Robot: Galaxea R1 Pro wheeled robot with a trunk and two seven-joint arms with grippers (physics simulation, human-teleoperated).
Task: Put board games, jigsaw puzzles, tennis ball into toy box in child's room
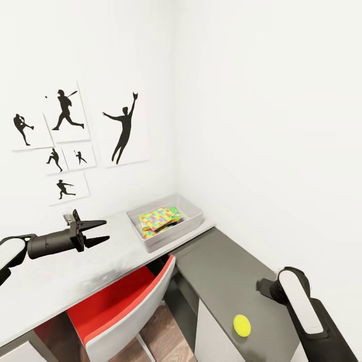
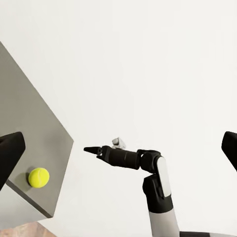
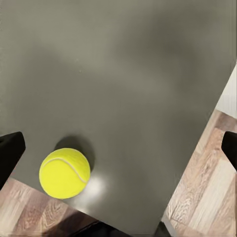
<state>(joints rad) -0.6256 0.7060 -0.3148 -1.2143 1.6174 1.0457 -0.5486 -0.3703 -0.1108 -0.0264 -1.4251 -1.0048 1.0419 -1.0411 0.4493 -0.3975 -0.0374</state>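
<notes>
Resting near the front edge of the dark grey cabinet (image 1: pixel 226 276), the tennis ball (image 1: pixel 242 325) lies beneath the wide-open right gripper (image 2: pixel 89 149) — the nearer arm; the left gripper (image 1: pixel 98 232), parted, hovers over the table (image 1: pixel 45 281).

Yellow-green tennis ball (image 3: pixel 64 173) on dark grey cabinet (image 3: pixel 123 74); multicoloured-patterned jigsaw puzzles (image 1: pixel 157 218) in pale grey toy box (image 1: pixel 193 217).

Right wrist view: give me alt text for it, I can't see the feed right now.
A yellow-green tennis ball rests on the dark grey cabinet top, close to its edge, with wood-plank floor showing beyond. The dark tips of the right gripper's fingers sit wide apart at either side, empty, the ball lying nearer one of them.
</notes>
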